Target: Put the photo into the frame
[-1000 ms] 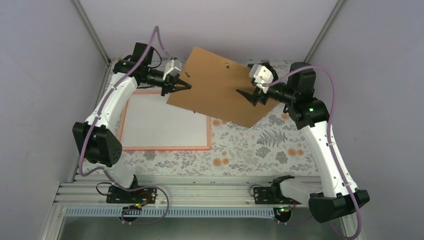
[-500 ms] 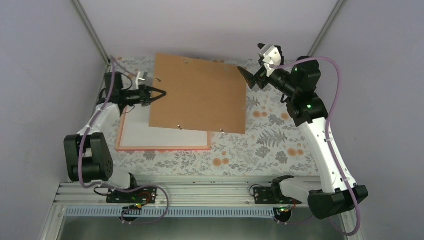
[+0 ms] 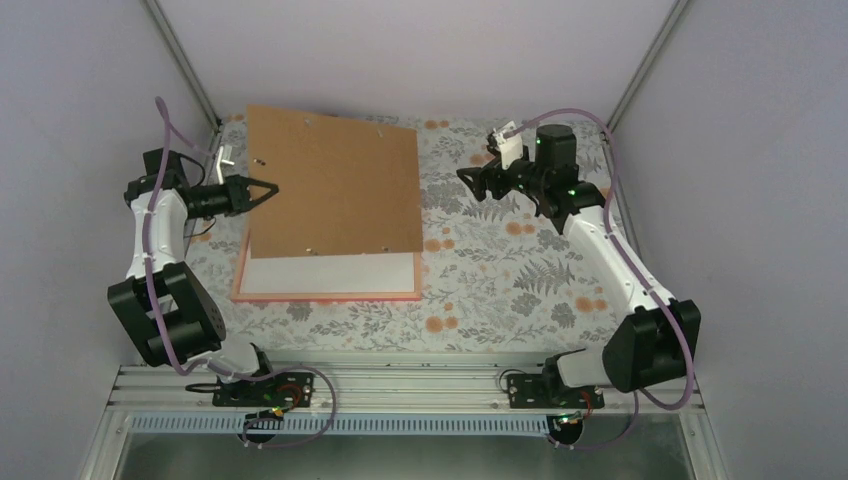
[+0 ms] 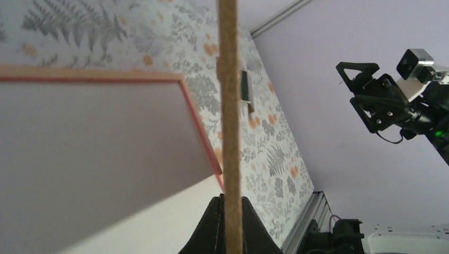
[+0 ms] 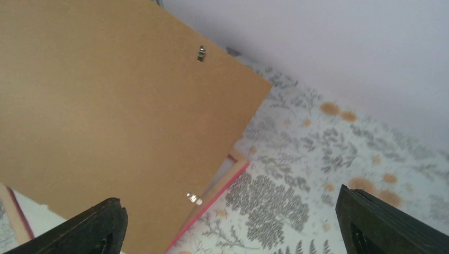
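The pink frame (image 3: pixel 330 296) lies flat at the table's left, its inside filled by a white surface (image 3: pixel 330 272). The photo's print is hidden. A brown backing board (image 3: pixel 335 185) hangs tilted over the frame's far half. My left gripper (image 3: pixel 268 189) is shut on the board's left edge. In the left wrist view the board (image 4: pixel 229 106) runs edge-on between the black fingers (image 4: pixel 212 227), with the frame's rim (image 4: pixel 198 124) beside it. My right gripper (image 3: pixel 478 182) stands open to the right of the board, holding nothing. Its wrist view shows the board (image 5: pixel 106 106) and a frame corner (image 5: pixel 235 172).
A floral cloth (image 3: pixel 510 275) covers the table. Grey walls close in at the back and both sides. An aluminium rail (image 3: pixel 400 385) carrying the arm bases runs along the near edge. Small metal clips (image 5: pixel 201 53) sit on the board.
The right gripper has stayed wide open and come down lower. The left arm has swung the board left, over the frame.
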Robot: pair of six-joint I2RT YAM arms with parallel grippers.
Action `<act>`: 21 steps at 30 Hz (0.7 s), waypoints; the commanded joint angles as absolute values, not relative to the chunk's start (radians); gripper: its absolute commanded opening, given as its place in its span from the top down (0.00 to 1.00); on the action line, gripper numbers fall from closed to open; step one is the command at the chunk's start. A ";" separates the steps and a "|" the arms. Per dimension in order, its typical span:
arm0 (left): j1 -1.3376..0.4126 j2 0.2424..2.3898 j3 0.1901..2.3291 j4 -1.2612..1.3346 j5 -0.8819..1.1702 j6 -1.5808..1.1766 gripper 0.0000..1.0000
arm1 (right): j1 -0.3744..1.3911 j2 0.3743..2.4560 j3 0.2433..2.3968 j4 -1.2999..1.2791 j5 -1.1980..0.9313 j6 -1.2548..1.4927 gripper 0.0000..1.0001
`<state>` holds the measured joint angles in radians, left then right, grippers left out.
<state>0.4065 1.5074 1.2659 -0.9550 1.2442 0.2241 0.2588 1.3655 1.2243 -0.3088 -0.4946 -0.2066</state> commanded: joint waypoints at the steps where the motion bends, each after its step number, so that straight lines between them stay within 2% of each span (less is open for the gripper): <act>1: 0.431 1.451 1.256 -1.170 1.242 0.428 0.98 | 0.246 1.386 1.188 -0.265 -0.523 -0.123 0.04; 7: 0.468 1.375 1.179 -1.096 1.197 0.341 0.98 | 0.241 1.484 1.182 -0.295 -0.579 -0.049 0.08; 8: 0.480 1.377 1.185 -1.098 1.202 0.343 0.98 | 0.242 1.505 1.182 -0.298 -0.595 -0.026 0.12; 15: 0.586 1.528 1.454 -1.236 1.357 0.424 0.98 | 0.247 1.700 1.195 -0.270 -0.654 0.122 0.18; 21: 0.647 1.529 1.500 -1.186 1.402 0.357 0.98 | 0.350 1.899 1.359 -0.272 -0.531 0.182 0.23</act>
